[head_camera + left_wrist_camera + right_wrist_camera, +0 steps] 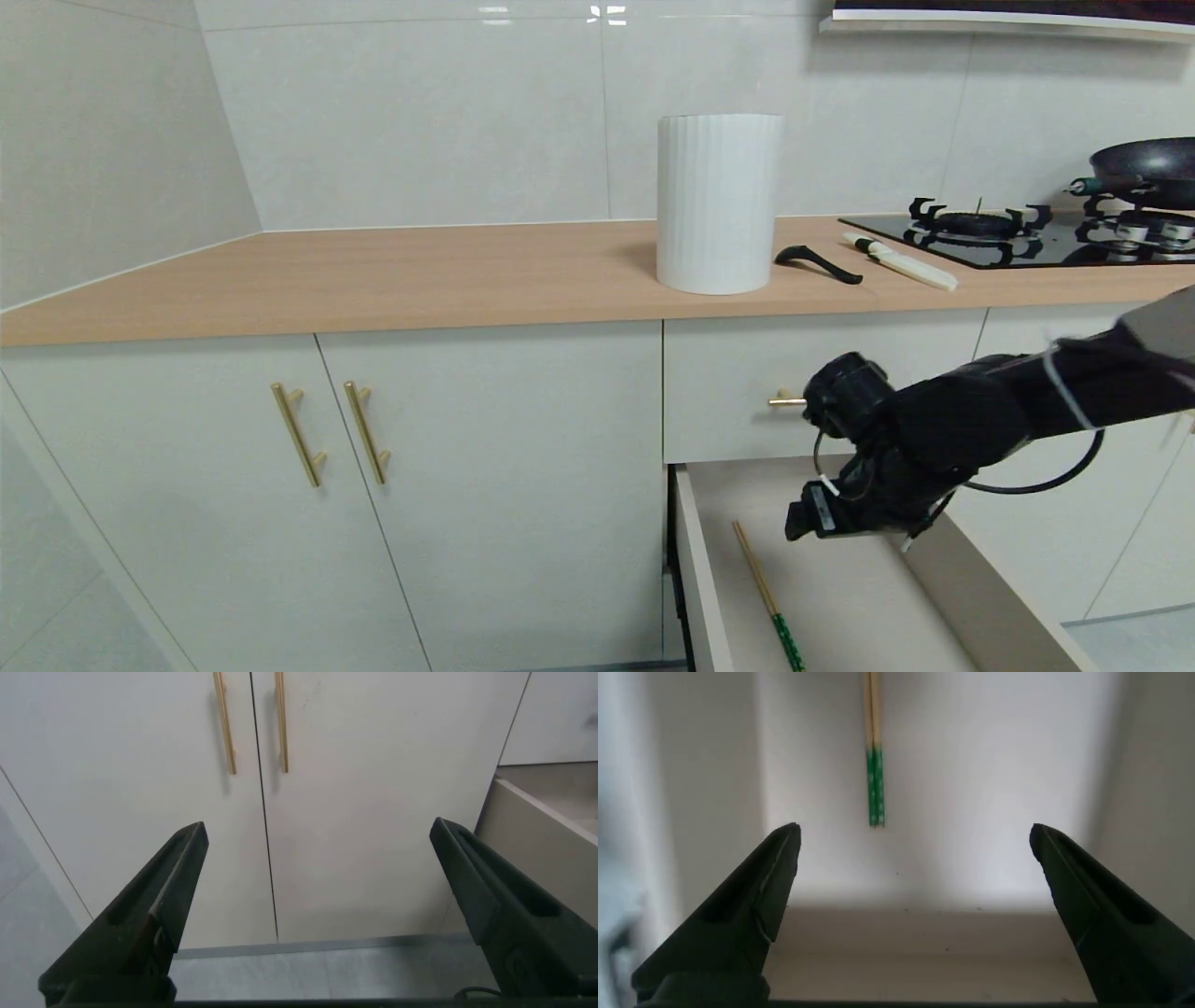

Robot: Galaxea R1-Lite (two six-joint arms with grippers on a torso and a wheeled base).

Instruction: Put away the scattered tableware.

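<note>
Right pincer (915,845) wide and empty over the open drawer (695,569); chopsticks (873,756) lie flat on its floor below, untouched, so judged stowed. Black utensil (818,263) and pale utensil (901,260) lie on the surface (373,271) by the white canister (717,201), not yet stowed. Left pincer (318,849) wide, empty, facing cabinet doors (374,812).

Soft, even light fills the kitchen from overhead, and small bright glare spots sit high on the glossy wall tiles (551,13). The white canister (717,201) throws a faint shadow leftward across the countertop (373,271). The black hob (1027,247) gleams. The drawer (990,784) floor glows pale and darkens toward its walls.
</note>
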